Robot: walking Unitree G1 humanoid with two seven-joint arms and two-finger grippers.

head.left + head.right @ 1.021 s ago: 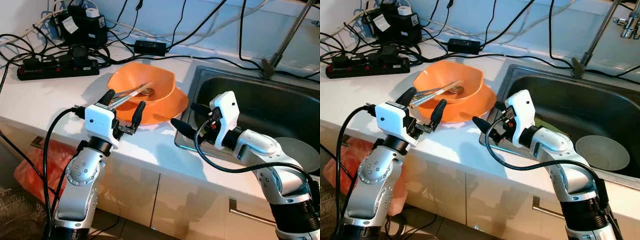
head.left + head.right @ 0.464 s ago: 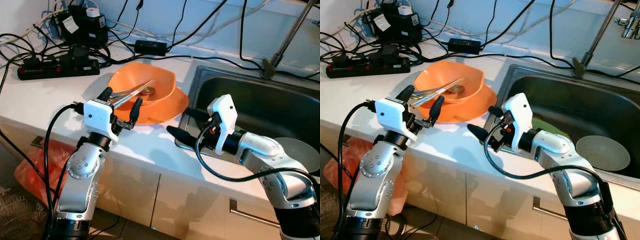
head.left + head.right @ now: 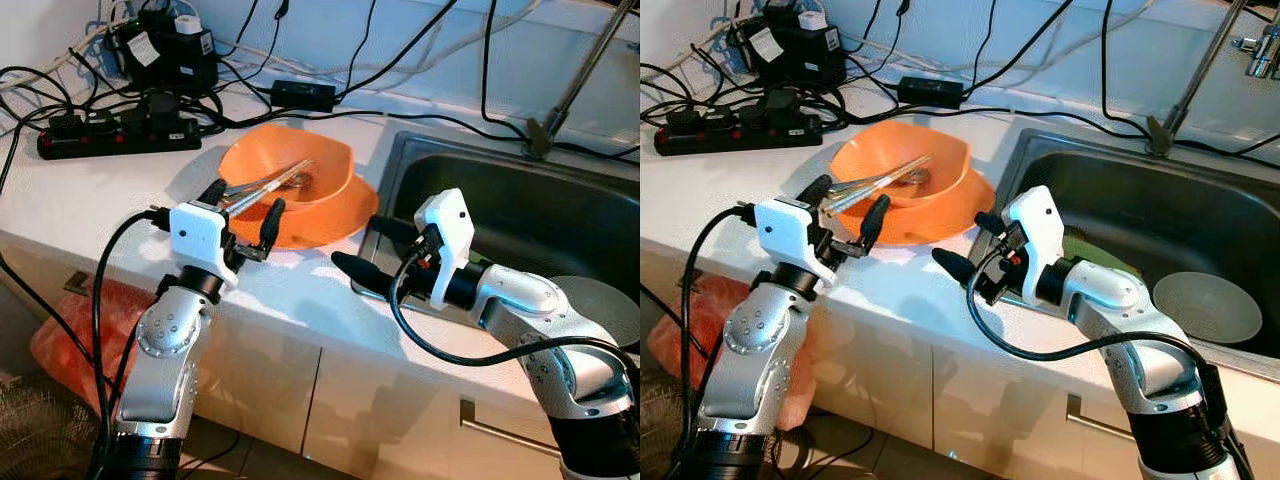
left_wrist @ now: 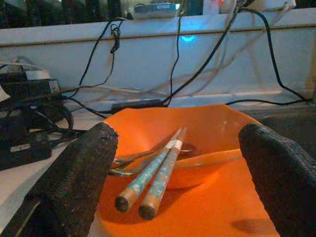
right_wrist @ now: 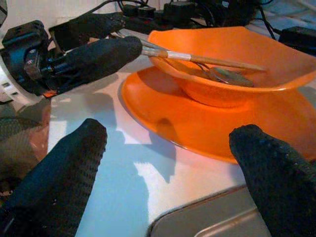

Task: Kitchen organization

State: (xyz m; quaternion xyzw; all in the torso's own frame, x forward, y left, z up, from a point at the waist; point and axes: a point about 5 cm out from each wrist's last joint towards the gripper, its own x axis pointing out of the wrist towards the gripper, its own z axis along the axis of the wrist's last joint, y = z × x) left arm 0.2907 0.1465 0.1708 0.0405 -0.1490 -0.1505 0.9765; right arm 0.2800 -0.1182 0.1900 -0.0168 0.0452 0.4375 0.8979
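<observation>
Left gripper [image 3: 242, 207] jaws wide, empty, at orange plate [image 3: 345, 212] rim, right gripper [image 3: 360, 250] likewise, beside sink [image 3: 400, 160] edge

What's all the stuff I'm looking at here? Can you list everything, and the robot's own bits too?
bowl: one, orange, on the plate on the white counter, left of the sink.
plate: one, orange, under the bowl.
chopsticks: a pair, wooden with patterned ends, resting in the bowl, ends out over its rim.
spoon: one, metal, in the bowl.
sink: one, steel, right of the counter.
pale bowl: one, greyish white, in the sink.
power strip: one, black, back left on the counter among black cables.
bag: one, orange-red, below the counter at left.
left gripper: black fingers, open, at the chopstick ends.
right gripper: black fingers, open, over the counter beside the plate.
</observation>
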